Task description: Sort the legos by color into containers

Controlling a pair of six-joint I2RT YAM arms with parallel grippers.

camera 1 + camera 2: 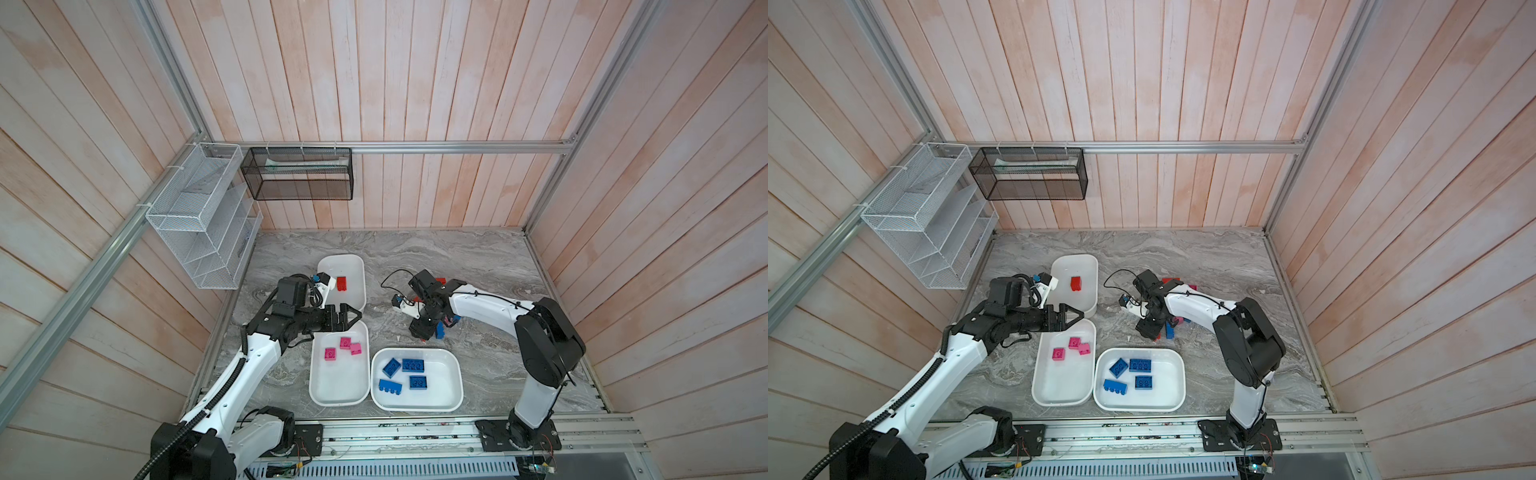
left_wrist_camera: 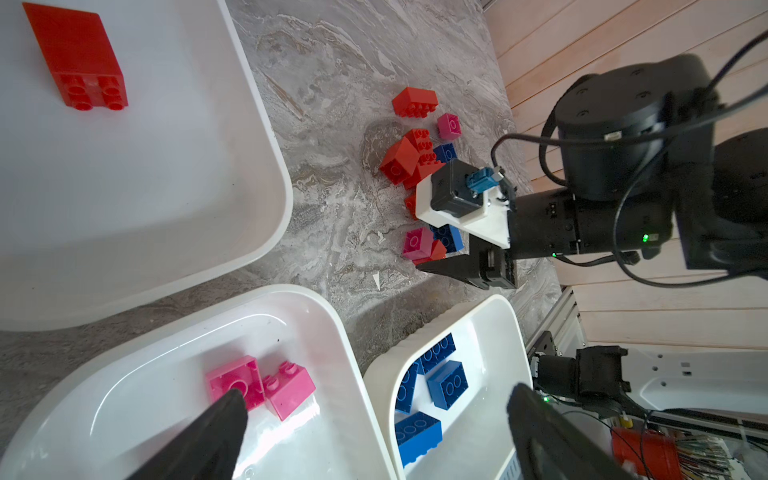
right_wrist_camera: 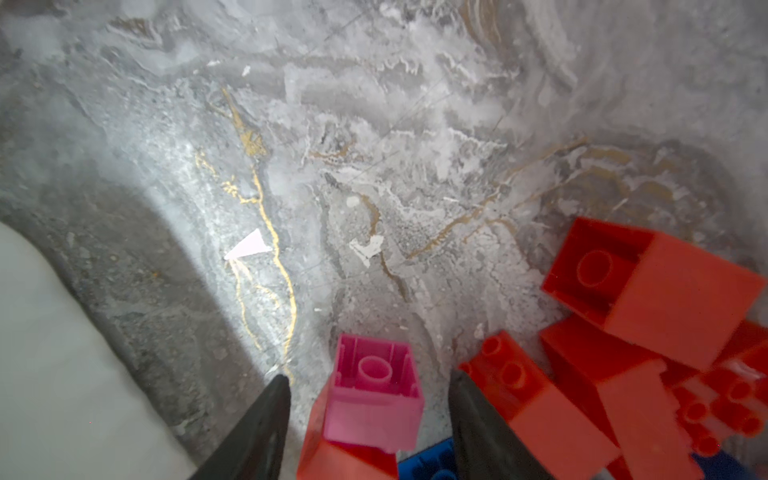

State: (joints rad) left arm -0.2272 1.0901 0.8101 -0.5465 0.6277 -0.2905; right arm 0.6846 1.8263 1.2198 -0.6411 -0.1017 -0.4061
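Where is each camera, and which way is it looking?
Top views: high above, looking down at both arms, three tubs and the table.
Left wrist: on the left arm, over the pink tub, its fingertips showing.
Right wrist: low over the pile, the pink brick between its fingers.
Shared: the left wrist view also shows that pink brick.

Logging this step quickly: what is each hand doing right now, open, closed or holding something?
Left hand: open, empty, above the white plastic tubs.
Right hand: partly open around a small pink plastic brick; no grip visible yet.
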